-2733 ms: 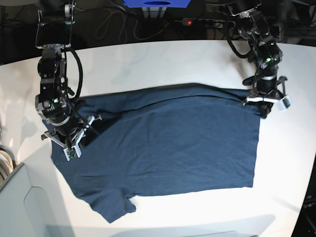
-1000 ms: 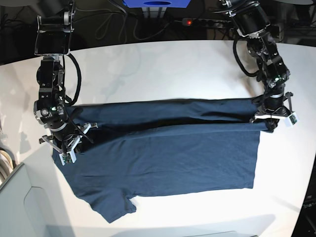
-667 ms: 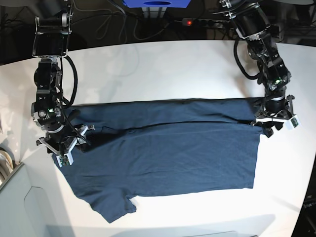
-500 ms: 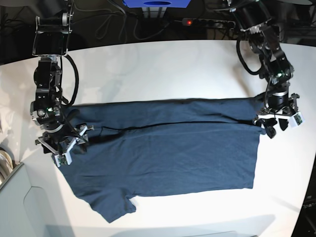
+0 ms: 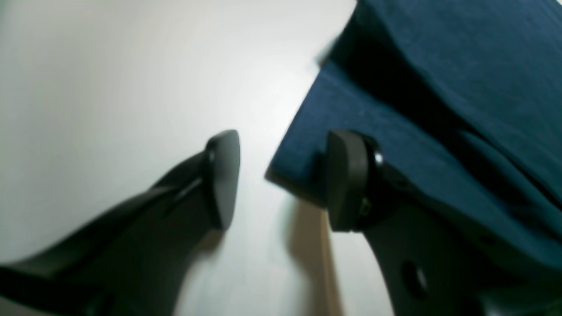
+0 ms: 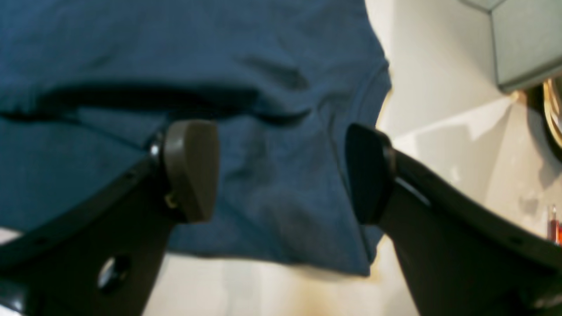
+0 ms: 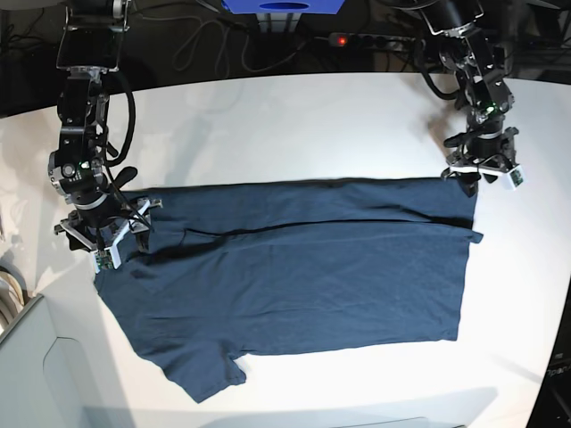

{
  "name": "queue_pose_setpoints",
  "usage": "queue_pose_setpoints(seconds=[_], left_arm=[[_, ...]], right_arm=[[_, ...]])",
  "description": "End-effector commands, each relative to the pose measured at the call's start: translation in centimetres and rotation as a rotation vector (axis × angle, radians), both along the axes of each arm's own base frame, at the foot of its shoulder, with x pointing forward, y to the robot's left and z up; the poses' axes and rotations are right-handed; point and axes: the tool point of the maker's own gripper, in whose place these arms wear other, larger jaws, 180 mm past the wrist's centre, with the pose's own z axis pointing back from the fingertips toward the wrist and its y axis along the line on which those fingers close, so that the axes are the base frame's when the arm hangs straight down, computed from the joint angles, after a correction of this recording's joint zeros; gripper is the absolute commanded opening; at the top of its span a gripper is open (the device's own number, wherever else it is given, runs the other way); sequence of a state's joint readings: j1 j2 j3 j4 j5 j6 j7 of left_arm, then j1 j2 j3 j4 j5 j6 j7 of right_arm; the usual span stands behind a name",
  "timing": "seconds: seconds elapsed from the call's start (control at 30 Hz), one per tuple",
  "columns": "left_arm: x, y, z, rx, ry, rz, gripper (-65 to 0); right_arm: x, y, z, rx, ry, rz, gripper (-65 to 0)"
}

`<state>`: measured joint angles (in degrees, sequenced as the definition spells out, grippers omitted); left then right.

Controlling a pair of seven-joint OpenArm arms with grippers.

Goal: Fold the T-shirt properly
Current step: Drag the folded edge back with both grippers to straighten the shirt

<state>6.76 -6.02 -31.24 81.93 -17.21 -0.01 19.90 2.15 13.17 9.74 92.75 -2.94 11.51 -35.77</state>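
Across the middle of the white counter (image 7: 294, 116), the navy T-shirt (image 7: 303, 276) lying flat with its far strip folded over, left gripper (image 5: 281, 180) partly open and empty over the shirt's corner, right gripper (image 6: 281, 171) gaping above a sleeve, grey bin (image 6: 527, 39) at the counter's near corner.

No readable text, label, brand, number or sign in any view. T-shirt (image 7: 303, 276) shows plain dark blue fabric, no print or tag visible. White table (image 7: 294, 125) carries no markings.
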Motion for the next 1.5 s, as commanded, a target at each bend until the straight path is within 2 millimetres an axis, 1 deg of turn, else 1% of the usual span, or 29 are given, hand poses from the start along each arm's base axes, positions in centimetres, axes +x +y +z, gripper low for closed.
queue_pose_setpoints(seconds=[0.0, 0.07, 0.17, 0.2, 0.23, 0.33, 0.4, 0.43, 0.53, 0.57, 0.7, 0.87, 1.0, 1.1, 1.2, 1.3, 1.47], left_arm=[[1.0, 0.5, 1.3, 0.019, -0.044, 0.0, -34.6], [1.5, 0.5, 1.3, 0.013, -0.049, 0.001, -34.7], [1.6, 0.4, 1.1, 0.008, -0.046, 0.003, -35.2], [1.6, 0.4, 1.0, 0.007, -0.045, 0.001, -36.6], [1.6, 0.4, 1.0, 0.006, -0.043, 0.002, -39.4], [1.5, 0.4, 0.9, 0.006, -0.042, 0.002, -51.6], [1.6, 0.4, 0.9, 0.006, -0.043, 0.002, -61.5], [1.6, 0.4, 0.9, 0.006, -0.043, 0.002, -65.0], [1.6, 0.4, 0.9, 0.006, -0.043, 0.002, -65.0], [1.6, 0.4, 0.9, 0.006, -0.043, 0.002, -65.0], [1.6, 0.4, 0.9, 0.006, -0.043, 0.002, -65.0], [1.4, 0.4, 0.8, 0.006, -0.039, 0.002, -65.0], [1.2, 0.5, 0.7, 0.008, -0.034, 0.003, -65.0], [1.0, 0.5, 0.7, 0.01, -0.032, 0.002, -65.0], [0.9, 0.7, 0.9, 0.014, -0.035, 0.007, -65.0], [0.6, 0.7, 0.7, 0.014, -0.027, 0.007, -65.0], [0.4, 0.8, 0.6, 0.017, -0.024, 0.008, -65.0]], right_arm=[[1.0, -0.2, 2.0, -0.007, -0.068, 0.011, -22.0], [0.9, -0.1, 2.1, -0.008, -0.073, 0.012, -22.0], [0.4, -2.2, 2.0, -0.029, -0.061, -0.029, -22.1], [0.3, -3.0, 1.7, -0.031, -0.053, -0.045, -22.2], [0.2, -3.8, 1.3, -0.031, -0.042, -0.064, -22.2], [-0.3, -6.9, 0.3, -0.046, -0.006, -0.127, -22.3], [-0.2, -7.7, 0.3, -0.055, -0.009, -0.132, -24.6], [-0.3, -8.1, 0.1, -0.061, -0.009, -0.132, -27.0], [-0.6, -8.5, -0.8, -0.059, 0.015, -0.139, -33.1], [-0.8, -8.6, -1.4, -0.056, 0.031, -0.144, -33.6], [-1.6, -9.2, -3.8, -0.033, 0.093, -0.168, -33.8], [-2.0, -9.4, -5.6, -0.009, 0.112, -0.18, -33.8], [-2.8, -10.1, -7.2, 0.001, 0.154, -0.199, -32.8], [-3.2, -10.3, -7.9, 0.005, 0.175, -0.207, -27.2], [-3.4, -10.3, -8.2, 0.006, 0.183, -0.207, -22.6], [-3.6, -10.1, -8.4, 0.007, 0.19, -0.205, -23.7], [-3.8, -9.9, -8.8, 0.013, 0.2, -0.205, -30.7]])
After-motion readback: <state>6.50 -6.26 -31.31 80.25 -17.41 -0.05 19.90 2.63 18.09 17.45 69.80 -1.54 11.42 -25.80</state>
